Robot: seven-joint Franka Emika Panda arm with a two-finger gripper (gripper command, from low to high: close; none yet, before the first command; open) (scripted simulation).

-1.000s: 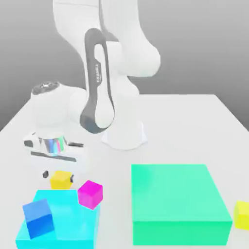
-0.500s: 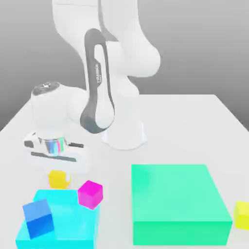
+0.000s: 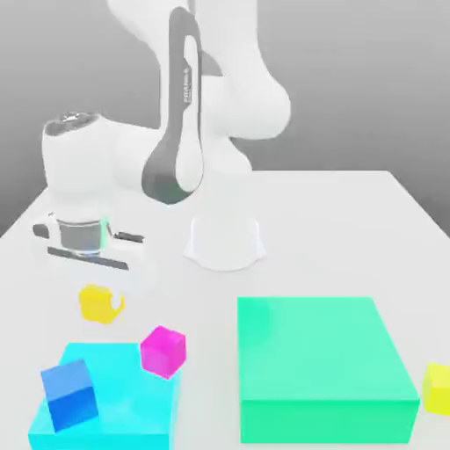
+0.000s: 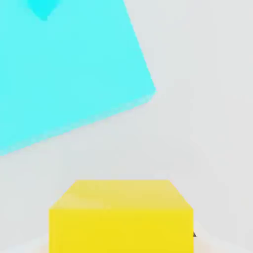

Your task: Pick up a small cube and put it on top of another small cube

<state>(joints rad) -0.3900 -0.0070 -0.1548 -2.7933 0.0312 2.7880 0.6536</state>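
The small golden-yellow cube (image 3: pixel 97 305) hangs a little above the white table, with my gripper (image 3: pixel 99 297) shut on it. In the hand view the same cube (image 4: pixel 121 215) sits close up between the fingers, with the table below it. A magenta cube (image 3: pixel 163 352) of about the same size stands at the far right corner of the flat cyan block (image 3: pixel 114 413), to the exterior view's right of the held cube and nearer the camera. I cannot tell whether it rests on that block or beside it.
A blue cube (image 3: pixel 68 394) sits on the cyan block (image 4: pixel 64 69). A large green block (image 3: pixel 321 369) fills the front right of the table (image 3: pixel 334 220). A paler lemon-yellow cube (image 3: pixel 438 388) lies at its right. The arm's white base (image 3: pixel 224 242) stands behind.
The fingers closed on the golden-yellow cube, which stood on the table by the cyan block. The hand has since risen with it and shifted slightly to the exterior view's left.
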